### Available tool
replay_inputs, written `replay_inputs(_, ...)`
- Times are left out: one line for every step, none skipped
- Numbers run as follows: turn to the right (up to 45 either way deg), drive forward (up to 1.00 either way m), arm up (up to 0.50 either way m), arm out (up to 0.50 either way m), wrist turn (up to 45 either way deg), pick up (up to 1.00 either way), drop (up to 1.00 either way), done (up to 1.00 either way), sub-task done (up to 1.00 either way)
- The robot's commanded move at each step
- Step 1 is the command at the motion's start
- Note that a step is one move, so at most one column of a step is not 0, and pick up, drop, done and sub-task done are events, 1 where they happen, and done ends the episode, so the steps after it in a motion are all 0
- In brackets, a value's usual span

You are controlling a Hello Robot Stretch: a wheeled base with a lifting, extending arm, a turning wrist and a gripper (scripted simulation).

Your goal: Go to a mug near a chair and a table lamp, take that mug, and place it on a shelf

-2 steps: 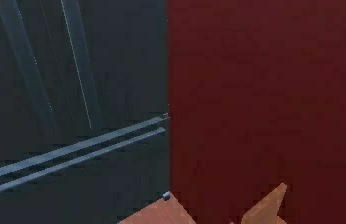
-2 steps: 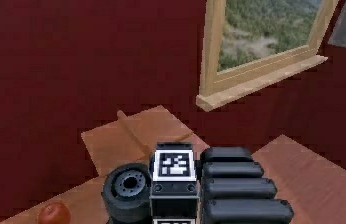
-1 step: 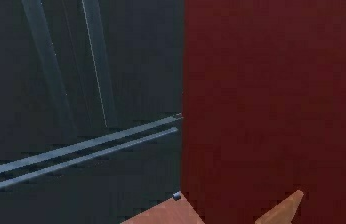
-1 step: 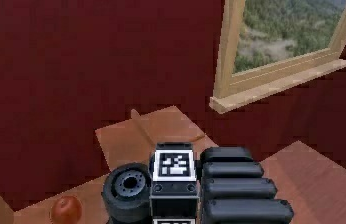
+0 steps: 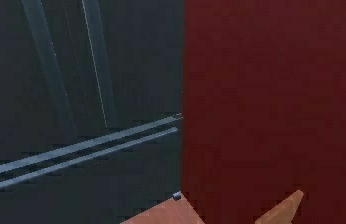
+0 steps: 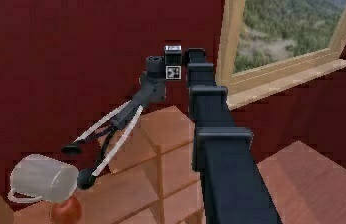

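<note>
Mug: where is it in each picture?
Arm side view: mug lower left, near the end effector, by the wooden shelf.
Forward view: red wall on the right, wooden corners at the bottom.
Shared landmark: the red wall.

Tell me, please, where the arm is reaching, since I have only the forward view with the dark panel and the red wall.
Observer: In the arm side view, the arm is extended beside a wooden shelf unit.
Operator: Thank you. Is there a mug near the gripper?
Observer: Yes, a pale grey mug shows at the far end of the gripper, with a small red round thing just below it. I cannot tell whether the mug is held.
</note>
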Motion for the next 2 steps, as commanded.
replay_inputs(0.0, 0.00, 0.00, 0.00, 39.0, 0.00, 0.00, 0.00, 0.00)
replay_inputs(0.0, 0.00, -0.08, 0.00, 0.0, 0.00, 0.00, 0.00, 0.00)
